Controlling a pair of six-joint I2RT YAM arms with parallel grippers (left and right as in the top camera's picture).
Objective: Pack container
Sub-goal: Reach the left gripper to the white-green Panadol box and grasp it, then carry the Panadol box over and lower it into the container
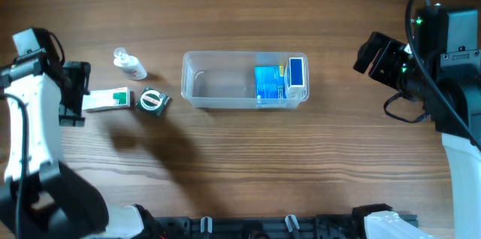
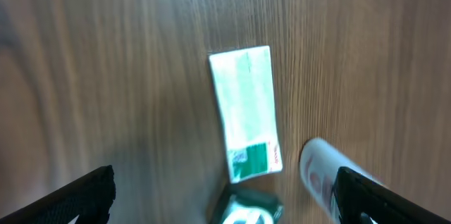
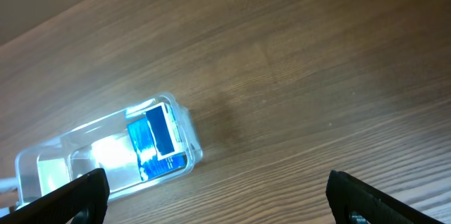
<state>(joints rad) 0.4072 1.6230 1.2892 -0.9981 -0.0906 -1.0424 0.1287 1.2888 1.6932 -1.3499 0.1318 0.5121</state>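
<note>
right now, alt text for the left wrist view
A white and green box lies flat on the wooden table, beyond the open fingers of the left hand. Near its green end, a bottle and a dark green item are partly in view.

Container [image 1: 218, 83]: left half bare, open from above. Right end blocked: blue box [image 1: 267, 83] flat, white-blue box [image 1: 296, 72] on edge against end wall. Left of container, clutter: bottle [image 1: 129, 63] far, square pack [image 1: 153, 101] and green-white box [image 1: 105, 100] near. Square pack just beside container corner, gap tight. Left gripper [image 1: 81, 94] crowds green-white box's left end. Table [image 1: 338, 141] right of container wide open up to right gripper [image 1: 362, 53]; near strip too.
</note>
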